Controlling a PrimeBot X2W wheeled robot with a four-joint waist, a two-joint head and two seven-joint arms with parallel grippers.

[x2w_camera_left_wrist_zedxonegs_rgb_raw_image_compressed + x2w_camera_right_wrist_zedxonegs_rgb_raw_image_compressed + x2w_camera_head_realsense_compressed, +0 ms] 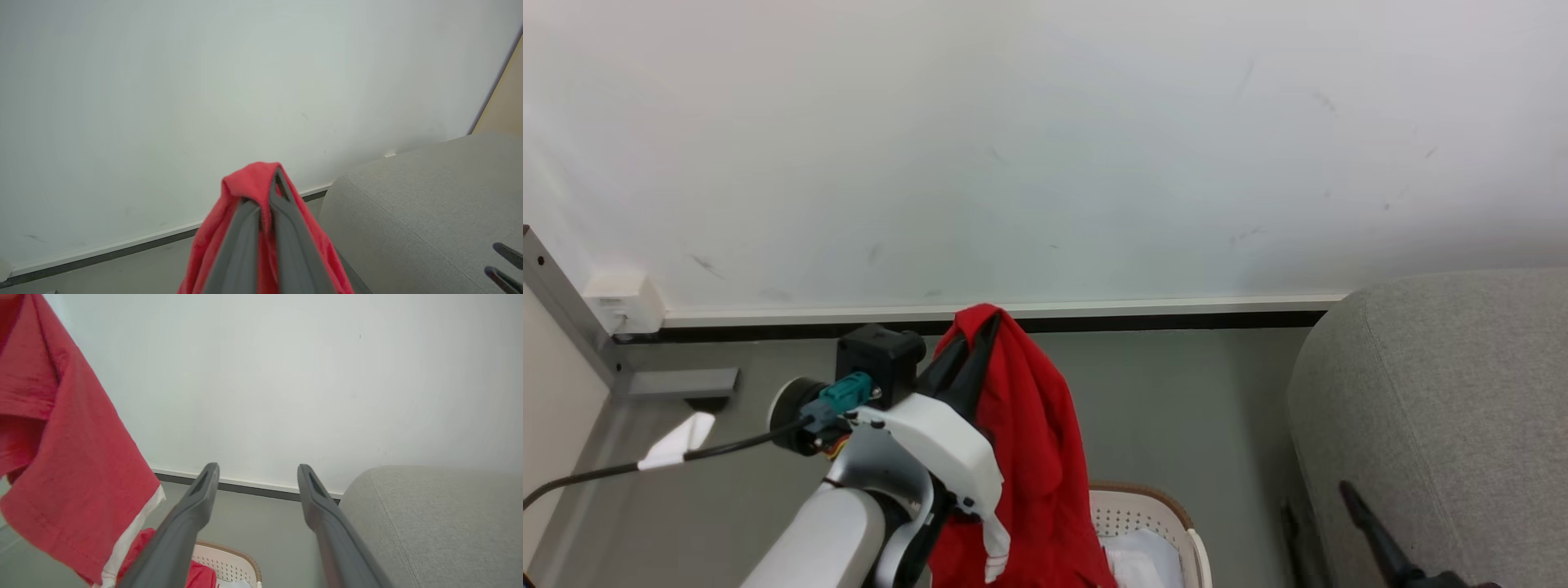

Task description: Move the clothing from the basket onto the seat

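My left gripper (974, 336) is raised and shut on the top of a bright red piece of clothing (1033, 457), which hangs down over the basket (1156, 496). In the left wrist view the left gripper (270, 192) pinches a fold of the red fabric (245, 183). The hanging clothing (61, 457) shows a white stripe band along its hem. More red clothing (200, 576) lies in the white perforated basket (235, 557). My right gripper (258, 469) is open with nothing in it, low beside the grey seat (441, 522); one of its dark fingers (1372, 523) shows against the seat (1445, 408).
A white wall with a white-and-black skirting board (1013, 314) runs behind everything. Grey floor (1176, 408) lies between basket and wall. A metal frame (572, 310) and a white socket box (621, 302) sit at the left. A black cable (645, 464) trails from my left wrist.
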